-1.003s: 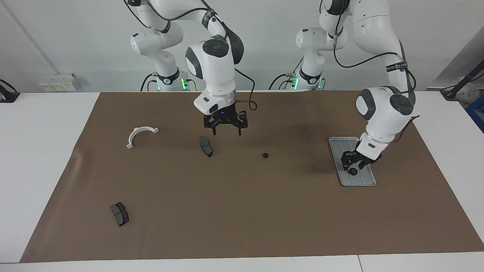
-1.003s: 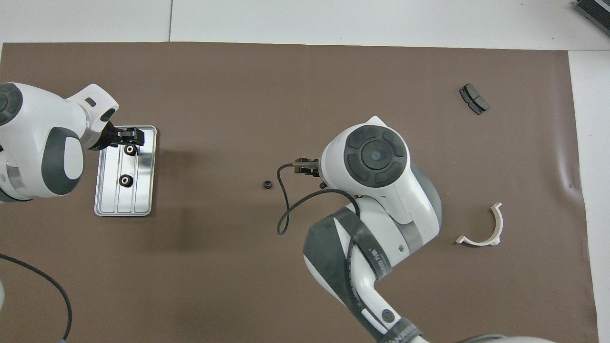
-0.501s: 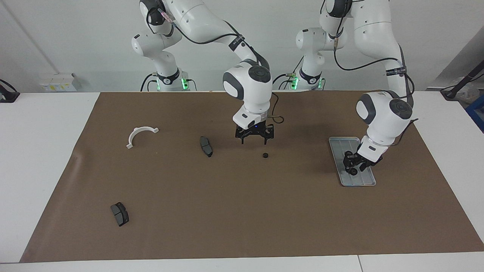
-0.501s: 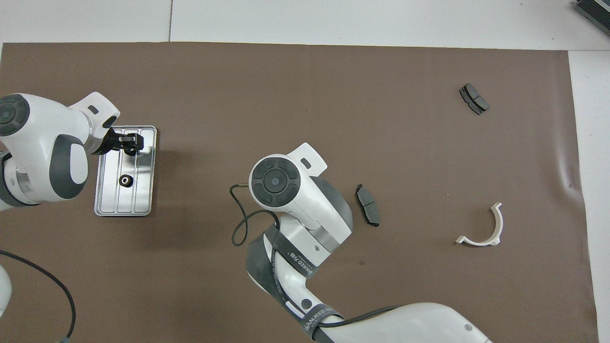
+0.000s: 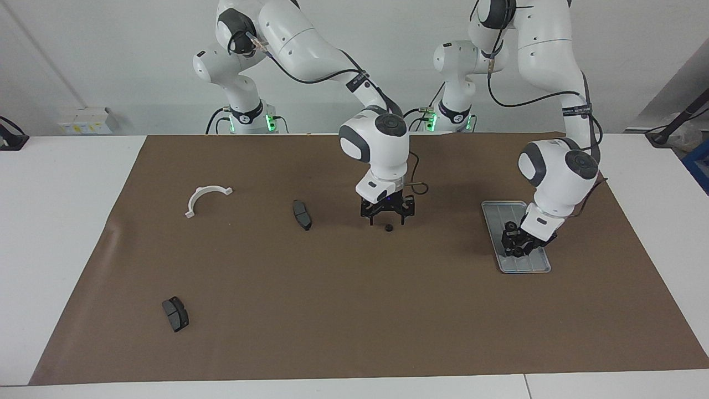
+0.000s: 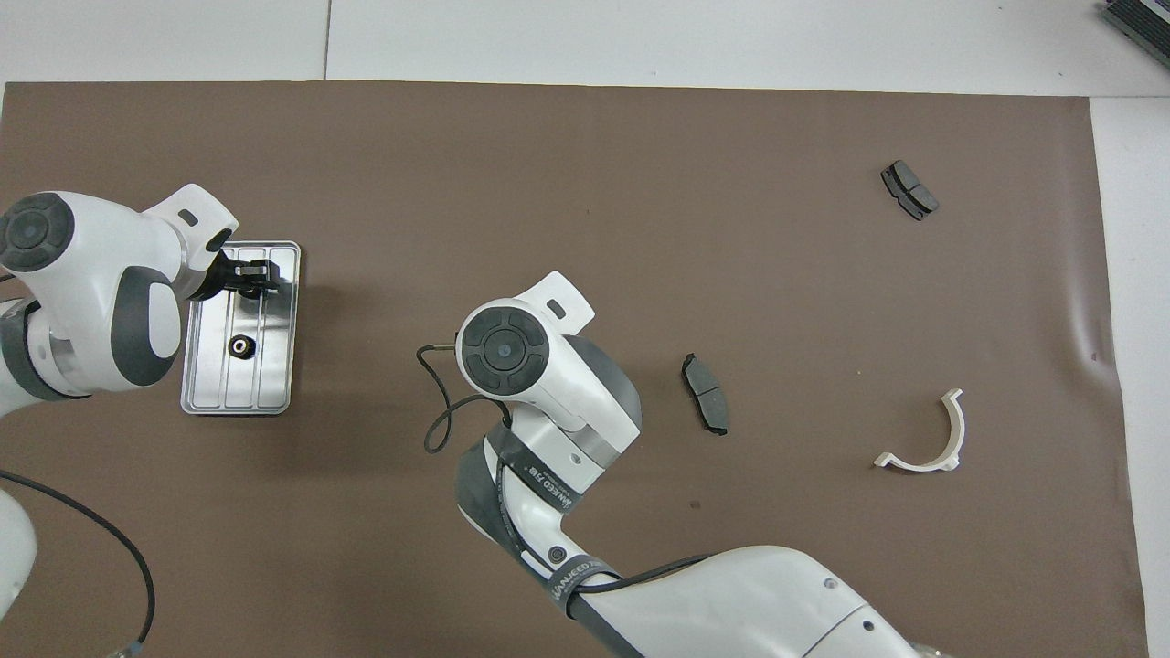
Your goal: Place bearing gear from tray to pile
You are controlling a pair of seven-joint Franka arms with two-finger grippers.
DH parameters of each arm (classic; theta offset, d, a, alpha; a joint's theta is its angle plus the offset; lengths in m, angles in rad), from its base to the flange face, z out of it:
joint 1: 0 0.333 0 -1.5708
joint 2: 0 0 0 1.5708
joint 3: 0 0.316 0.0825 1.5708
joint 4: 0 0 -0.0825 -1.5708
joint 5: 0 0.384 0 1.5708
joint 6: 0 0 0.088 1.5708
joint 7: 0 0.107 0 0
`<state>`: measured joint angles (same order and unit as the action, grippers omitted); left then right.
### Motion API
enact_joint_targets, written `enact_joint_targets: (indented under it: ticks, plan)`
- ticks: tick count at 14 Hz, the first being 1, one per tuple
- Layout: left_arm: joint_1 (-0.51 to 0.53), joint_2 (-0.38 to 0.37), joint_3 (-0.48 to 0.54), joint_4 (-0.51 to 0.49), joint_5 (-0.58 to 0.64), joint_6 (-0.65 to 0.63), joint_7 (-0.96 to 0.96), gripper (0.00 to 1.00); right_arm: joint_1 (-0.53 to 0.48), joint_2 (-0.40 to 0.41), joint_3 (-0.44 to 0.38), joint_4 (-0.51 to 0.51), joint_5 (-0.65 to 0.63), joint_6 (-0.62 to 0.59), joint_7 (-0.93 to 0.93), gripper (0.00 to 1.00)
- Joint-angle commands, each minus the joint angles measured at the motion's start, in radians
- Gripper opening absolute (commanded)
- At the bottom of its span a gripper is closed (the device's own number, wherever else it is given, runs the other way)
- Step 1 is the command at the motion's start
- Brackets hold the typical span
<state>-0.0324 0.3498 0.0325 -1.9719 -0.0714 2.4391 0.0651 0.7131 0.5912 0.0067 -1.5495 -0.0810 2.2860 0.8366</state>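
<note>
The silver tray (image 5: 501,210) (image 6: 274,384) lies at the left arm's end of the mat. My left gripper (image 5: 518,246) (image 6: 254,274) is down on it, right at a small black bearing gear (image 5: 518,252). A second gear (image 6: 240,346) sits on the tray nearer to the robots. My right gripper (image 5: 388,220) hangs open, low over a third gear (image 5: 389,228) that lies alone mid-mat. In the overhead view, that gear and the right gripper are hidden under the right wrist. The pile is a loose scatter: a white half-ring bracket (image 5: 206,197) (image 6: 928,439) and a dark pad (image 5: 302,214) (image 6: 706,406).
Another dark pad (image 5: 175,313) (image 6: 909,189) lies farther from the robots, toward the right arm's end. A brown mat (image 5: 354,310) covers the white table. A loop of cable (image 6: 439,411) hangs off the right wrist.
My right arm has swung from beside the dark pad toward the left arm's end and come down over the loose gear. My left gripper has sunk slightly onto the tray's gear.
</note>
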Motion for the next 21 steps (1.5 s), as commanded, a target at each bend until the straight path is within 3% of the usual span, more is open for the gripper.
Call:
enact_joint_targets:
  ticks: [1,6,12,15,17,21]
  plan:
    - [0.012,-0.005,-0.008,-0.03,-0.008,0.038,0.022,0.54,-0.001,0.021,0.001,0.009,-0.022,0.032,0.024,0.88]
    - [0.012,-0.006,-0.008,-0.044,-0.008,0.054,0.021,0.44,0.009,0.029,0.002,-0.014,-0.034,0.043,0.025,0.81]
    - [0.011,-0.006,-0.009,-0.021,-0.008,0.02,0.019,0.2,0.019,0.027,0.002,-0.027,-0.032,0.056,0.027,0.69]
    - [0.003,0.009,-0.009,0.054,-0.011,-0.069,0.012,0.17,0.017,0.029,0.002,-0.032,-0.031,0.073,0.029,0.56]
    - [-0.007,0.017,-0.011,0.1,-0.015,-0.112,0.001,0.16,0.017,0.029,0.002,-0.052,-0.031,0.113,0.029,0.55]
    - [-0.05,0.017,-0.017,0.116,-0.036,-0.117,-0.076,0.15,0.014,0.029,0.002,-0.057,-0.031,0.127,0.029,0.43]
